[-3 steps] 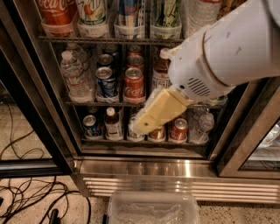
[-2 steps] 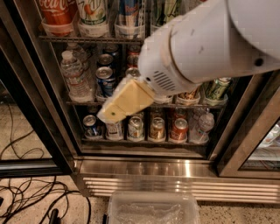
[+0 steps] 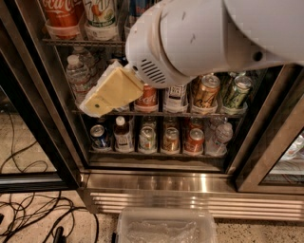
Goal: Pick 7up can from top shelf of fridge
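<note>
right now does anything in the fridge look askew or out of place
Two cans at the right of the middle shelf, a gold can and a green can, seem to lean instead of standing straight. No spill shows. The gripper hangs before that shelf's left end, below the 7up can on the top shelf.

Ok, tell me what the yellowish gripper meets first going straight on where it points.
Likely the stainless-steel fridge's dark left door frame; the yellowish gripper, at the middle rack, points down-left towards it. Depth is unclear.
</note>
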Action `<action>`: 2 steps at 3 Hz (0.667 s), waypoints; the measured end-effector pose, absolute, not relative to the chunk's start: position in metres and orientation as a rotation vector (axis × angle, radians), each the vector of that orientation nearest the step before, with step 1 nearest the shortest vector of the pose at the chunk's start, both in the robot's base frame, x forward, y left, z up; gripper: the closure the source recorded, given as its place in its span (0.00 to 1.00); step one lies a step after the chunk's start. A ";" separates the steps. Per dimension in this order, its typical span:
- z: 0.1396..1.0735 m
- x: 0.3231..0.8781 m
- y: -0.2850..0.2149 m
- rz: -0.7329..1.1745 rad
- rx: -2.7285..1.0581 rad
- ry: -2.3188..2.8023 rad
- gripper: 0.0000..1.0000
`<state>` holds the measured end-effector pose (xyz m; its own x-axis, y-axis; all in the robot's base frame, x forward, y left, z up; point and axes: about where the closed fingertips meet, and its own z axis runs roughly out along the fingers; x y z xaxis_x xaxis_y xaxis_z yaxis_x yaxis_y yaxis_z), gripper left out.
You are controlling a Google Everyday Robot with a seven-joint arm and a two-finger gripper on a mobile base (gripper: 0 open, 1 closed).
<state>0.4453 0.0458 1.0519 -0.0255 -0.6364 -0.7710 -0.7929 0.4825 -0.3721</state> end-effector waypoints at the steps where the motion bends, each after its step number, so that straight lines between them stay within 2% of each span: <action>1: 1.052 0.445 0.046 0.196 -1.222 1.731 0.00; 2: 1.054 0.453 0.062 0.195 -1.176 1.690 0.00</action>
